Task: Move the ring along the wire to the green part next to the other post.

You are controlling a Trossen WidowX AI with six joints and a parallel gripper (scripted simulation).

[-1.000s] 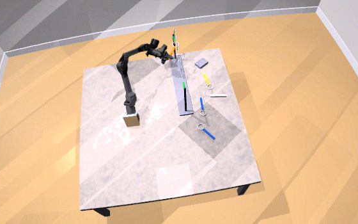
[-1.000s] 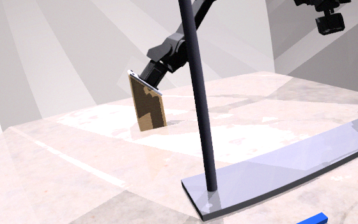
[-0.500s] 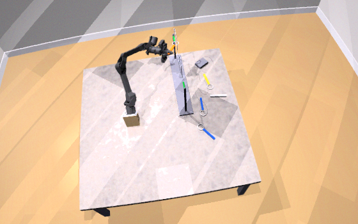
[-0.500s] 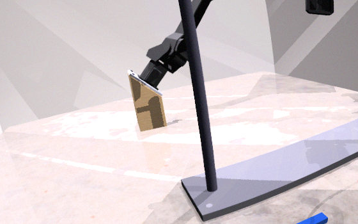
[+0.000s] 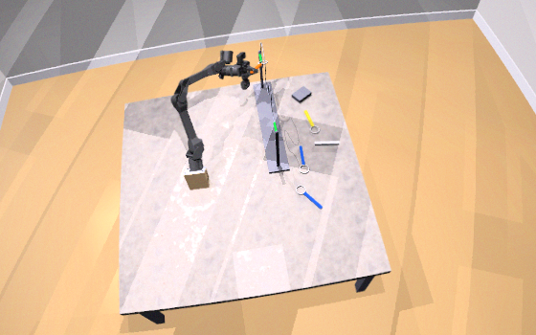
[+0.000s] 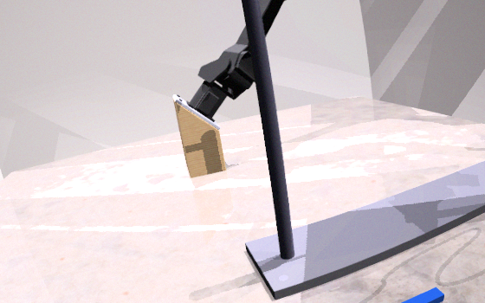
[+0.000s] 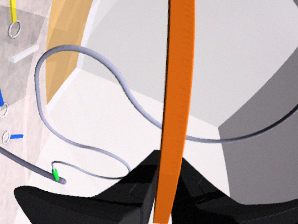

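The arm (image 5: 188,117) (image 6: 233,69) reaches up and out from its base, its forearm running nearly level toward the far post (image 5: 261,77). Its gripper (image 5: 256,71) (image 7: 164,156) is nearly closed, clamped on the orange handle (image 5: 258,67) (image 7: 180,75). The ring (image 5: 263,62) is by the far green part (image 5: 260,57); threading is too small to confirm. Good work here means small, slow moves, turning the ring square to the wire (image 7: 125,85) at each bend.

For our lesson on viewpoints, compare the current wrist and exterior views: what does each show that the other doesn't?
Only wrist: the orange handle between the gripper's fingers, and a yellow handle.
Only exterior: the wooden block under the arm.
Both: the tabletop and something blue on it.
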